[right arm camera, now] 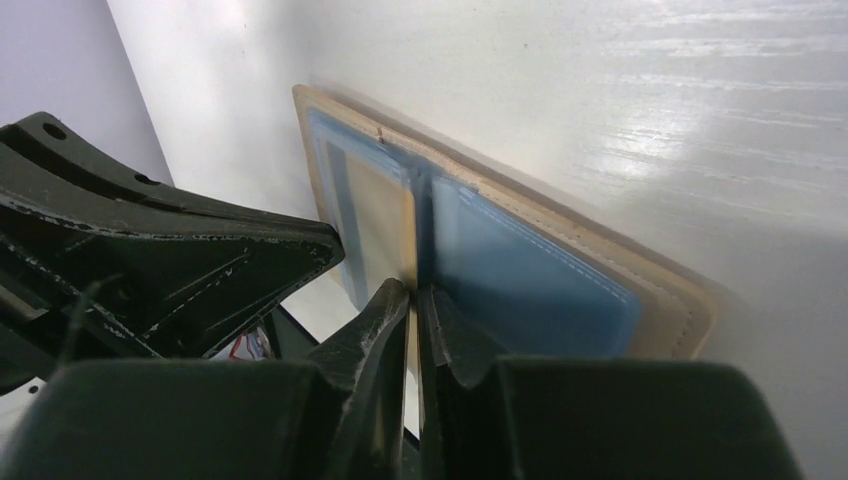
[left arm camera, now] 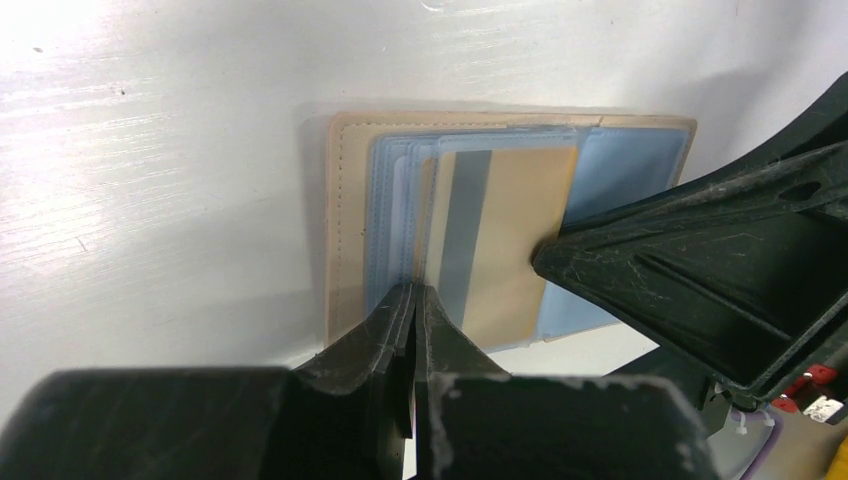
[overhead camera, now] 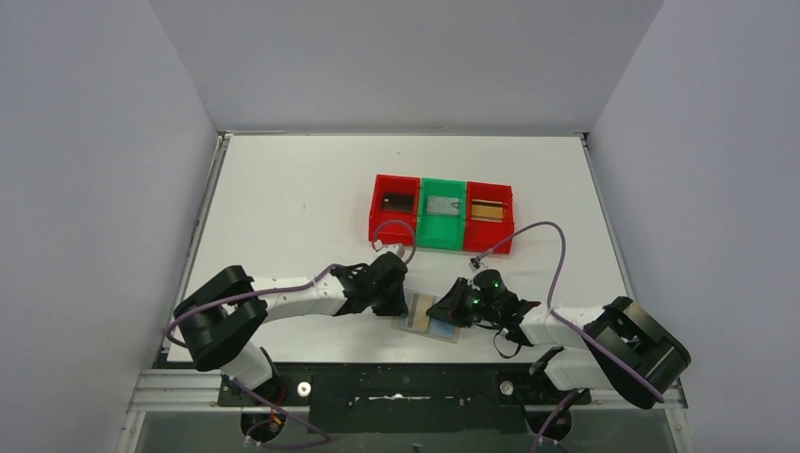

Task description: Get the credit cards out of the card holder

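Observation:
The card holder (overhead camera: 443,329) lies open and flat on the table near the front edge, with a tan rim (left arm camera: 348,200) and pale blue inner pockets (right arm camera: 530,270). A tan credit card (left arm camera: 512,230) with a grey stripe sticks out of the left pocket stack. My right gripper (right arm camera: 413,290) is shut on that card's near edge (right arm camera: 385,215), a thin tan strip showing between its fingers. My left gripper (left arm camera: 415,290) is shut, its tips pressed on the blue pockets beside the card. In the top view the left gripper (overhead camera: 400,300) and right gripper (overhead camera: 453,308) meet over the holder.
A row of three trays stands behind the holder: red (overhead camera: 375,223), green (overhead camera: 439,239) and red (overhead camera: 492,241), each with a flat item inside. Purple cables loop over both arms. The table's front edge is just below the holder.

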`<state>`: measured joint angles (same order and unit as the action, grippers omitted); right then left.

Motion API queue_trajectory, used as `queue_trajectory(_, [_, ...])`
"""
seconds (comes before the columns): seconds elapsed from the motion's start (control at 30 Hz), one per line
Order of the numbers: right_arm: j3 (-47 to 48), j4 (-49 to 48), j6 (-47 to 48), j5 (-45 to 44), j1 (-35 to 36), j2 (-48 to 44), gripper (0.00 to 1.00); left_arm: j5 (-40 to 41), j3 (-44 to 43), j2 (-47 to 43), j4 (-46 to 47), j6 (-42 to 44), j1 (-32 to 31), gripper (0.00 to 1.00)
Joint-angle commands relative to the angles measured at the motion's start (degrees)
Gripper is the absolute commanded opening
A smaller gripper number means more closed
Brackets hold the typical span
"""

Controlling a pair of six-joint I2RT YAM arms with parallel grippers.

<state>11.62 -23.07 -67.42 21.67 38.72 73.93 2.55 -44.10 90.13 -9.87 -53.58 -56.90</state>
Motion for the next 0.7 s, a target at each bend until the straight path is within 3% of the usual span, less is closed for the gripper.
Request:
queue_trajectory(0.0, [-0.6, 0.7, 1.5, -0.1, 0.4, -3.1, 0.07, 2.7, 0.9, 3.1, -5.4, 1.2, 0.0, 0.0])
queue_trajectory(0.23, [-1.9, 1.7, 3.3, 3.2, -1.8, -5.7, 0.11, 2.6, 0.2, 4.2, -5.6, 1.2, 0.0, 0.0])
queue_trajectory(0.3, [-2.5, 1.9, 3.4, 4.0, -2.8, -5.9, 0.2, 2.5, 0.1, 4.3, -5.6, 1.2, 0.0, 0.0])
queue_trajectory(0.43, [-4.0, -2.4, 2.1, 4.9, -3.5, -5.7, 0.28, 2.1, 0.0, 4.3, -5.0, 1.3, 0.0, 0.0])
queue_trajectory(0.57, [-3.6, -4.6, 1.4, 5.2, -3.2, -3.0, 0.3, 1.5, -0.2, 4.7, -4.6, 1.4, 0.0, 0.0])
queue_trajectory(0.67, [-3.4, -5.4, 1.1, 5.1, -2.3, -1.3, 0.26, 1.5, -0.4, 4.7, -4.7, 1.5, 0.0, 0.0])
